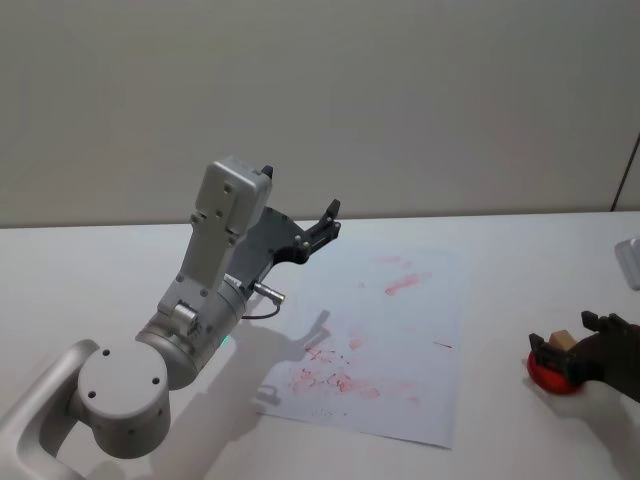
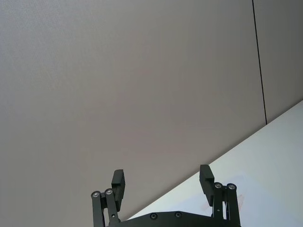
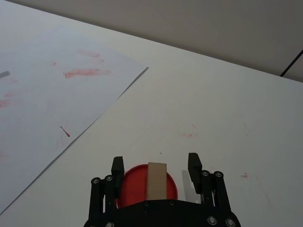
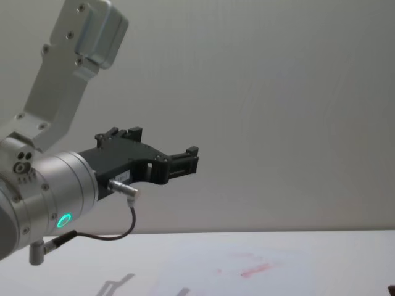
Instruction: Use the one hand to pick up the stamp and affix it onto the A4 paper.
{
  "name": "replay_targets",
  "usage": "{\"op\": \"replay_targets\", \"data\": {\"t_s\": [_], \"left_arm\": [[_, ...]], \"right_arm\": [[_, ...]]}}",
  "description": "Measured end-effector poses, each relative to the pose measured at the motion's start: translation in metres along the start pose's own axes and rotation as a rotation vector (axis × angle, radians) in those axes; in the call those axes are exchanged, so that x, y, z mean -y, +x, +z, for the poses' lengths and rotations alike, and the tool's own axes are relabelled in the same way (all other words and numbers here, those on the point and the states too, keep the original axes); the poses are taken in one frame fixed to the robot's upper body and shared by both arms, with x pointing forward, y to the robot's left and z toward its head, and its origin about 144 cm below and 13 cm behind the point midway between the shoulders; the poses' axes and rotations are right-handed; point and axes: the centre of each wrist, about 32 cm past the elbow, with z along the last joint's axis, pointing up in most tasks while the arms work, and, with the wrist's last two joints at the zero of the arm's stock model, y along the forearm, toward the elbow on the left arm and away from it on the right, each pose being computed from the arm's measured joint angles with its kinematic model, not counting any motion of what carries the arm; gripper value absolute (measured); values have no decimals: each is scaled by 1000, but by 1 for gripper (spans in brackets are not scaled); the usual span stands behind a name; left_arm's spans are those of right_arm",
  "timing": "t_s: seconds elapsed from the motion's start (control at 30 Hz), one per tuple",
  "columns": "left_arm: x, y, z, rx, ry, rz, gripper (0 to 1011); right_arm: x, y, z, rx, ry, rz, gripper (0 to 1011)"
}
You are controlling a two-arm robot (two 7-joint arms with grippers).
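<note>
The stamp (image 3: 156,182), a red round base with an upright wooden handle, stands on the white table to the right of the A4 paper (image 1: 400,330). My right gripper (image 3: 155,164) is low over it and open. Its fingers (image 3: 194,163) straddle the handle with a gap on each side. The head view shows this gripper (image 1: 566,338) and the stamp (image 1: 553,376) near the right edge. The paper (image 3: 42,109) lies flat with red smudged marks. My left gripper (image 1: 325,222) is held high above the paper's left side, open and empty, also seen from the chest (image 4: 188,160).
The raised left arm (image 1: 215,270) throws a shadow over the paper's near left corner. A pale object (image 1: 630,262) sits at the table's far right edge. Bare table (image 3: 213,109) lies between the stamp and the paper.
</note>
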Motion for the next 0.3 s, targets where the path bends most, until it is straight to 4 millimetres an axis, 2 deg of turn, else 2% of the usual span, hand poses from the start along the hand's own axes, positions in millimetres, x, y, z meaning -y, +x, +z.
{"op": "replay_targets", "data": {"t_s": [0.1, 0.3], "left_arm": [[0, 0, 0, 0, 0, 0, 1001], [0, 0, 0, 0, 0, 0, 1001]], "right_arm": [[0, 0, 0, 1, 0, 0, 889], [0, 0, 0, 2, -1, 1, 1001]]}}
